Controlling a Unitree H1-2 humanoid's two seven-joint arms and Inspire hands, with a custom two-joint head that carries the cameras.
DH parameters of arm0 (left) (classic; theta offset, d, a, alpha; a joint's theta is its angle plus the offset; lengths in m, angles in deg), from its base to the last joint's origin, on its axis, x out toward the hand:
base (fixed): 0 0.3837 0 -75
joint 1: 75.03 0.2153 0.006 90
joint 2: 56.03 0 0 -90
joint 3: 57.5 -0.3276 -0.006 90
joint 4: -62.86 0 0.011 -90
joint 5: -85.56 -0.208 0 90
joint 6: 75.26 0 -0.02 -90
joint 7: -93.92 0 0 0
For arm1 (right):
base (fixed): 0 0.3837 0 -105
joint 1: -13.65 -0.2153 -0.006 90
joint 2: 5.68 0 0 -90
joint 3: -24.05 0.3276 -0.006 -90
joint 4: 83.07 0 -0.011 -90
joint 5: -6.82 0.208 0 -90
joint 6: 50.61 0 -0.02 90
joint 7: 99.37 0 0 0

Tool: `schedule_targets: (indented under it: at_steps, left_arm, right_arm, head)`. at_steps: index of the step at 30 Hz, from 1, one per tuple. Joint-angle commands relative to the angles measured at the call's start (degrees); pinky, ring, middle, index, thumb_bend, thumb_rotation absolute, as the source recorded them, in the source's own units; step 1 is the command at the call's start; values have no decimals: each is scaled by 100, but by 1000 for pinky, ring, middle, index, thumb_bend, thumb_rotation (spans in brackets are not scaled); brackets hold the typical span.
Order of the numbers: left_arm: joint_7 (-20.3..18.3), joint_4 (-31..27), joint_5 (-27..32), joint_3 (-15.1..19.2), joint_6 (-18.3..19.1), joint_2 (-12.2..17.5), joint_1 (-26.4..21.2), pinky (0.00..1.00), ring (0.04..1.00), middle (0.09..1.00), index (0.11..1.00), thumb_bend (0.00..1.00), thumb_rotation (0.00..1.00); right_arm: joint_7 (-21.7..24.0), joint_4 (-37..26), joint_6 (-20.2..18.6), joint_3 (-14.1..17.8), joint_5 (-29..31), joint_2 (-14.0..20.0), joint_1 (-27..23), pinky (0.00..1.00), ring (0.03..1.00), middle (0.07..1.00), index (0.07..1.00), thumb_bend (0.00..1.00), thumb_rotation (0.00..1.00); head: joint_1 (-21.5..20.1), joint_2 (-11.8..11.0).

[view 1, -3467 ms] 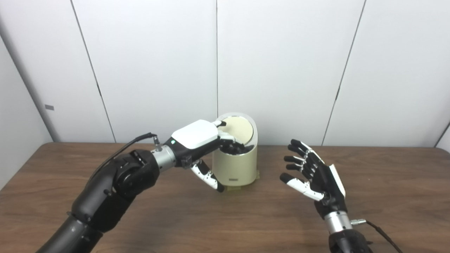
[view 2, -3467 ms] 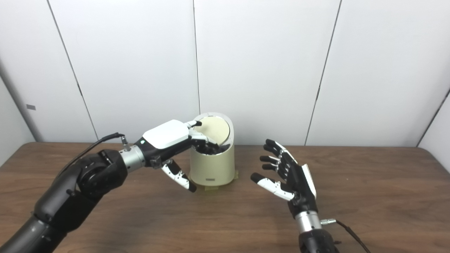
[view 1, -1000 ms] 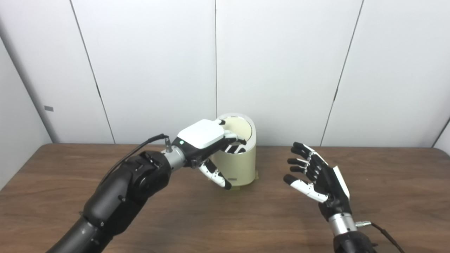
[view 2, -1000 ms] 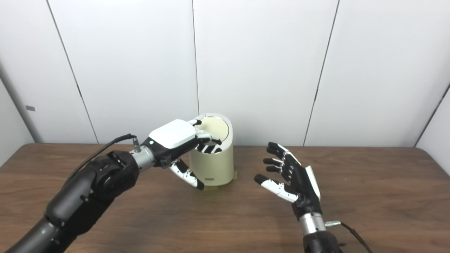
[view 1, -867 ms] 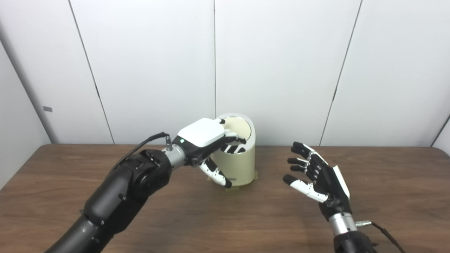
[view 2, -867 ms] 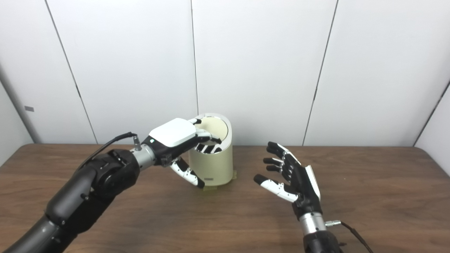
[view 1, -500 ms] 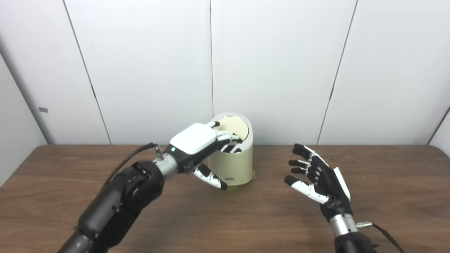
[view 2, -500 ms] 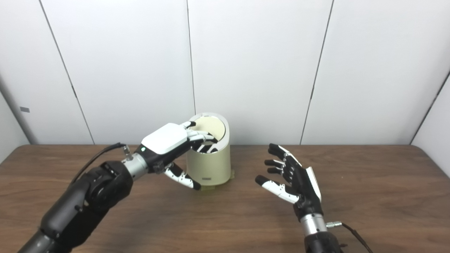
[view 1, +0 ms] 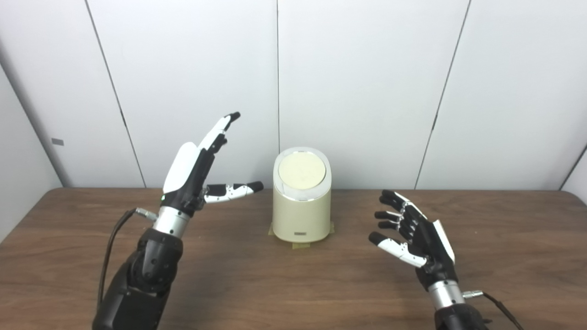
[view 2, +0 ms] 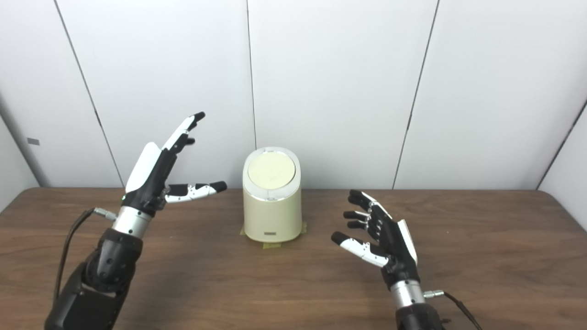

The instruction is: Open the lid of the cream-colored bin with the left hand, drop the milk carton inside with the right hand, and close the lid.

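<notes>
The cream-colored bin (view 1: 301, 208) stands on the wooden table (view 1: 293, 279) near the back wall, with its round lid (view 1: 302, 170) lying flat and closed on top. My left hand (view 1: 195, 167) is raised to the left of the bin, apart from it, open with fingers stretched up and thumb pointing toward the bin. My right hand (view 1: 412, 231) hovers to the right of the bin, open and holding nothing. No milk carton shows in either view.
Yellowish tape (view 1: 300, 245) pokes out under the bin's base. White wall panels (view 1: 367, 91) rise just behind the table. Cables run from both wrists, the left one (view 1: 110, 247) hanging over the table.
My left hand has let go of the lid, pulled back to the left and risen with fingers spread. The lid, earlier tilted up, now lies closed. The right hand has barely moved.
</notes>
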Motion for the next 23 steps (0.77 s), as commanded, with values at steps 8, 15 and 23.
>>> schedule_targets:
  at_steps: [8, 15, 23]
  left_arm:
    - [-1047, -71, 2323, 648, 732, -115, 525, 566, 686, 760, 815, 720, 243]
    - [-1292, -13, 2942, 870, 858, -335, 865, 457, 593, 698, 743, 689, 77]
    - [-1533, 213, 2715, 709, 304, -315, 1019, 550, 664, 753, 760, 727, 182]
  right_arm:
    - [54, 45, 549, 101, 197, 244, -101, 680, 746, 840, 825, 771, 387]
    - [84, 126, 722, 113, 238, 298, -70, 638, 748, 837, 841, 761, 353]
    - [95, 67, 752, 143, 252, 320, -1, 633, 758, 844, 851, 779, 341]
  head:
    - [-10, 39]
    - [-2, 61]
    - [-157, 53]
